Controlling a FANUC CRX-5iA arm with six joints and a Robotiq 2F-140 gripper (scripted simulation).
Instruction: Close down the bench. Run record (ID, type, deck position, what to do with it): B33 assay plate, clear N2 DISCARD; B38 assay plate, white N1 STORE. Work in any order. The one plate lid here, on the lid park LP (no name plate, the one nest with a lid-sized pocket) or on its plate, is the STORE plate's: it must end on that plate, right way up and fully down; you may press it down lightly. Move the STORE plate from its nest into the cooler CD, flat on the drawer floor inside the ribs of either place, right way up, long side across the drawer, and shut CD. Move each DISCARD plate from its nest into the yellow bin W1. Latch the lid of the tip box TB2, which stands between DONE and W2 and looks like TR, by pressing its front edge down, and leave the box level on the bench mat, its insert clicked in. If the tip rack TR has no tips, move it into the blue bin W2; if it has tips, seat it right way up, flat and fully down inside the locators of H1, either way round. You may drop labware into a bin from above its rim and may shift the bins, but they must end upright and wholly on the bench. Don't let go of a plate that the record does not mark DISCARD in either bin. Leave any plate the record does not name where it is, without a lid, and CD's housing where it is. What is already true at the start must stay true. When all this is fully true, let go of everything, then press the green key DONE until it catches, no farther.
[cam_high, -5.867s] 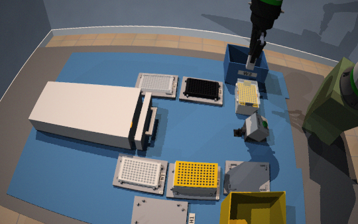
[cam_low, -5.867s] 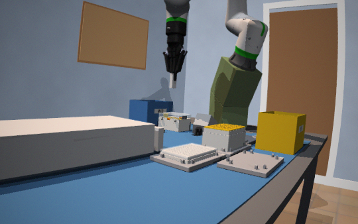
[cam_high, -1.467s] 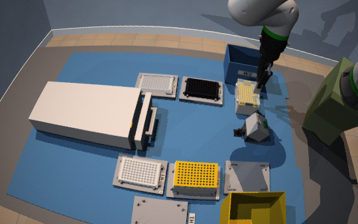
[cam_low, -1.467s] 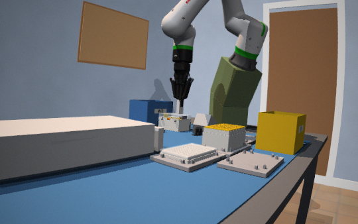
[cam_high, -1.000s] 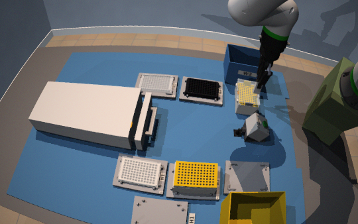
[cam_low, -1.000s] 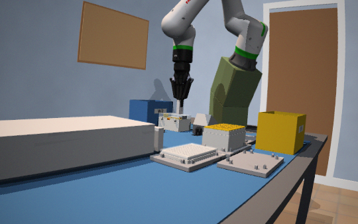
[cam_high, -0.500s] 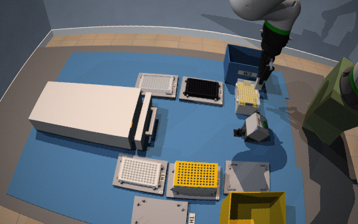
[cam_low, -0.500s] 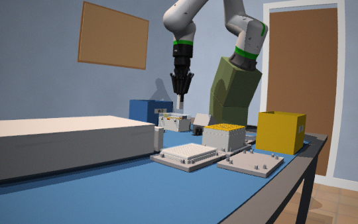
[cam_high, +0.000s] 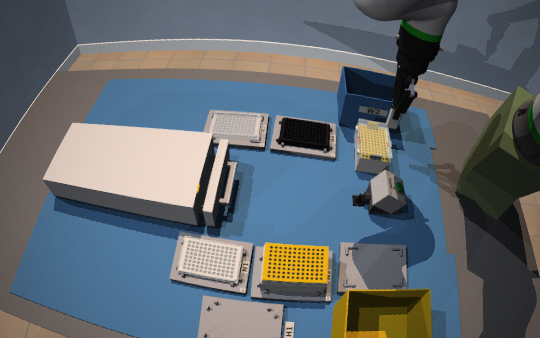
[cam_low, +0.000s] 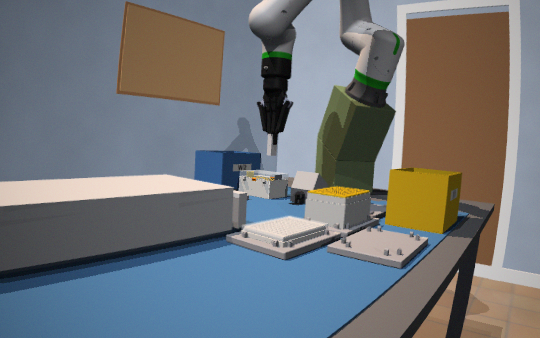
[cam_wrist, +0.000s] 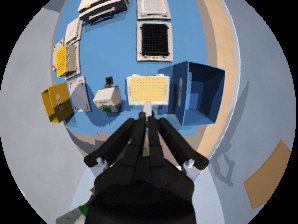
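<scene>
My gripper (cam_high: 395, 120) is shut and empty. It hangs fingers down a little above the tip box TB2 (cam_high: 372, 145), over the box's edge on my side, and does not touch it. From the side, the gripper (cam_low: 272, 147) is clearly above the tip box (cam_low: 262, 183). In the wrist view the shut gripper (cam_wrist: 148, 117) points at the box's yellow insert (cam_wrist: 148, 90). The white plate (cam_high: 210, 259) sits in nest N1. The clear plate (cam_high: 236, 126) sits in its nest behind the cooler's drawer.
The cooler CD (cam_high: 130, 170) has its drawer (cam_high: 220, 182) slightly open. A black plate (cam_high: 305, 134) is next to the clear one. The yellow tip rack TR (cam_high: 295, 265), the lid park (cam_high: 372, 267), H1 (cam_high: 240, 317), the yellow bin W1 (cam_high: 382, 312) and the DONE key (cam_high: 387, 192) are nearby.
</scene>
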